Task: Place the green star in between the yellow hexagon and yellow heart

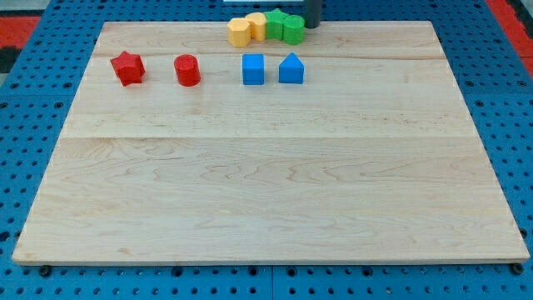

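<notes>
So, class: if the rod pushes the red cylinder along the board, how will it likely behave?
The red cylinder stands on its flat end and looks squat, so it should slide rather than tip or roll. Its round side may let it slip sideways off my tip. It looks solid and stiff.

No legible text, labels, brand marks, numbers or signs in the camera view. Checked: the wooden surface (266,167) shows bare grain only; the faces of the coloured blocks are plain, with no markings that can be made out; the blue pegboard (25,117) around the surface carries only its hole pattern; the red strip (508,12) at the view's top right is unmarked. Nothing readable recorded.
</notes>
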